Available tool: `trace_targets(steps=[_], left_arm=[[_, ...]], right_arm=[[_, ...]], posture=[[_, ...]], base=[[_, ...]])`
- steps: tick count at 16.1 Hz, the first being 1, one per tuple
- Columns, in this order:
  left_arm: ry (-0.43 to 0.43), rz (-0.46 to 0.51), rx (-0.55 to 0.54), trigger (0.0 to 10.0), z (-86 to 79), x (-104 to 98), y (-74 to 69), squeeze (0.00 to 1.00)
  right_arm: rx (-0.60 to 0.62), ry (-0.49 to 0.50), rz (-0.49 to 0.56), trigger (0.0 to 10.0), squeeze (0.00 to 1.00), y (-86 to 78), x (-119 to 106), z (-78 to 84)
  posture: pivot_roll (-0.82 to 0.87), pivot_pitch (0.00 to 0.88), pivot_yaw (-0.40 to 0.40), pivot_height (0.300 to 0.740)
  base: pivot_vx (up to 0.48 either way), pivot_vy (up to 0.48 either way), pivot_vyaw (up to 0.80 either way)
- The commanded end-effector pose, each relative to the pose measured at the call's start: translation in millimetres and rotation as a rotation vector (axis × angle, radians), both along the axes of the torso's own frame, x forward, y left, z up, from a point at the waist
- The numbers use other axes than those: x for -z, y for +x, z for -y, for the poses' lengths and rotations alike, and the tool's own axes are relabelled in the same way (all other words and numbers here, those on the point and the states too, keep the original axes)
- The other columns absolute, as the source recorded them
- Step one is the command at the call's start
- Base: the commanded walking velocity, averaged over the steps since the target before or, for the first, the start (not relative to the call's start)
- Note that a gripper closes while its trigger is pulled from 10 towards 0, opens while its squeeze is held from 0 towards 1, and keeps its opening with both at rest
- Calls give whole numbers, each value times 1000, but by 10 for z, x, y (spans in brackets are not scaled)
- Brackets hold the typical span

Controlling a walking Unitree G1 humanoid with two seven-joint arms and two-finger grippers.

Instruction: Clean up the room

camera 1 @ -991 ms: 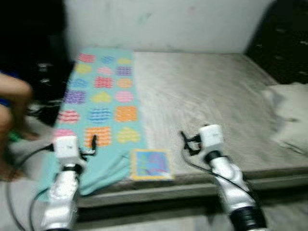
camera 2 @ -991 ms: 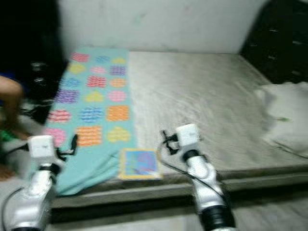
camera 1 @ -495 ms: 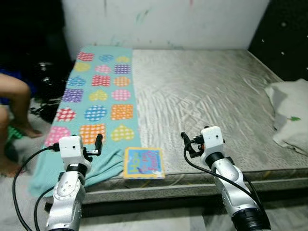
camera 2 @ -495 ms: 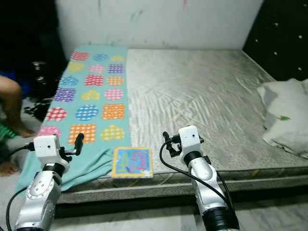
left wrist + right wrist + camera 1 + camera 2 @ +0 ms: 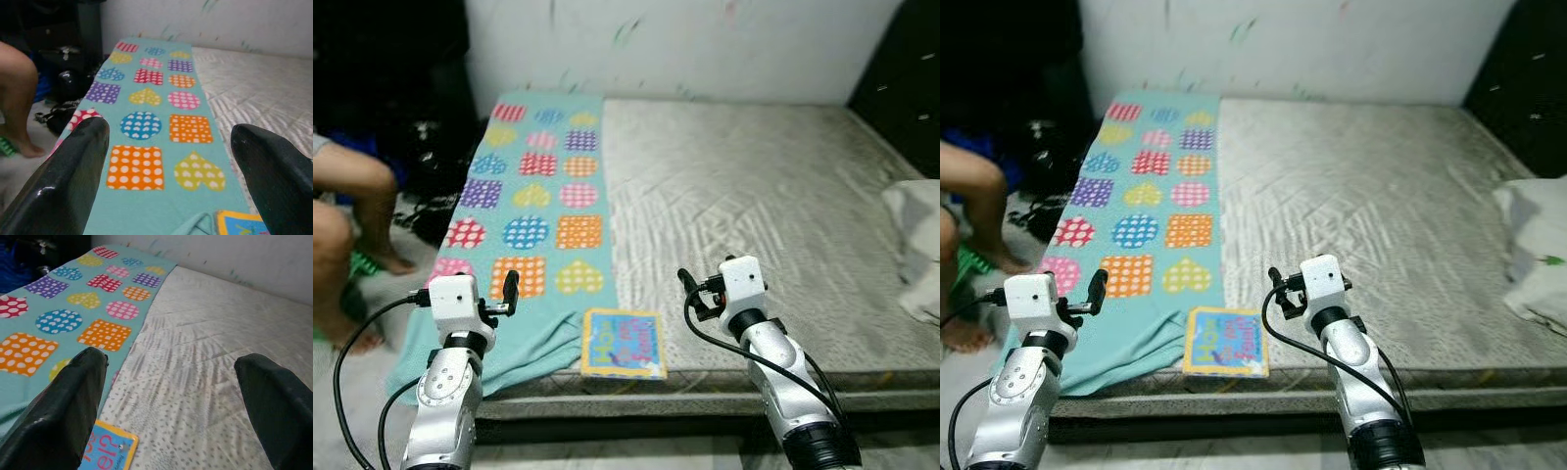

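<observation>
While both arms are raised in front of the robot above the near edge of a bare grey mattress, the left gripper has its two black fingers spread wide with nothing between them, and it hangs over the near end of a teal blanket printed with dotted hearts, circles and squares. That blanket lies along the left side of the mattress, running from the white wall to the front edge, where its near corner is bunched and spills over the side toward the floor. Just beside that bunched corner, at the front edge of the mattress and between the two arms, lies a flat children's book with a blue cover and a yellow border; it touches or slightly overlaps the blanket's edge, and neither gripper touches it. The right gripper is likewise wide apart and empty, held over the grey mattress just right of the book. At the far right of the mattress sits a rumpled white pillow, well apart from both arms. On the floor to the left, beside the bed, a person's bare legs are visible near some dark bags; no container can be made out.
</observation>
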State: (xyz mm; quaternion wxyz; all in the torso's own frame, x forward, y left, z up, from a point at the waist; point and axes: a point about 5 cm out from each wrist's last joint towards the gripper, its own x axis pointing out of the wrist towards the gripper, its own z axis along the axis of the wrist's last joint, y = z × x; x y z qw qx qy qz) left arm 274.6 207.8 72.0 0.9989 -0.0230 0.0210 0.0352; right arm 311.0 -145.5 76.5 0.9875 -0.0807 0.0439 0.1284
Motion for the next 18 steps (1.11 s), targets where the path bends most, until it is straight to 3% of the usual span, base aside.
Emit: trace_targets(steps=[1, 7, 14, 18], left_arm=[[4, 13, 10, 10000, 12, -29, 9, 0], [5, 7, 10, 10000, 10, -22, 10, 0], [43, -23, -30, 10000, -34, 17, 35, 0], [84, 0, 23, 10000, 55, -82, 223, 0]], right_arm=[[-3, 0, 23, 10000, 0, 25, -66, 4], [-2, 3, 22, 10000, 0, 27, -66, 1], [12, 12, 31, 10000, 0, 50, -63, -2], [90, 44, 69, 10000, 0, 78, -114, 67]], posture=[[-54, 0, -51, 740], [-54, 0, -51, 740], [-47, 0, -23, 740], [-85, 0, 57, 740]], base=[[307, 0, 0], [300, 0, 0], [0, 0, 0], [0, 0, 0]])
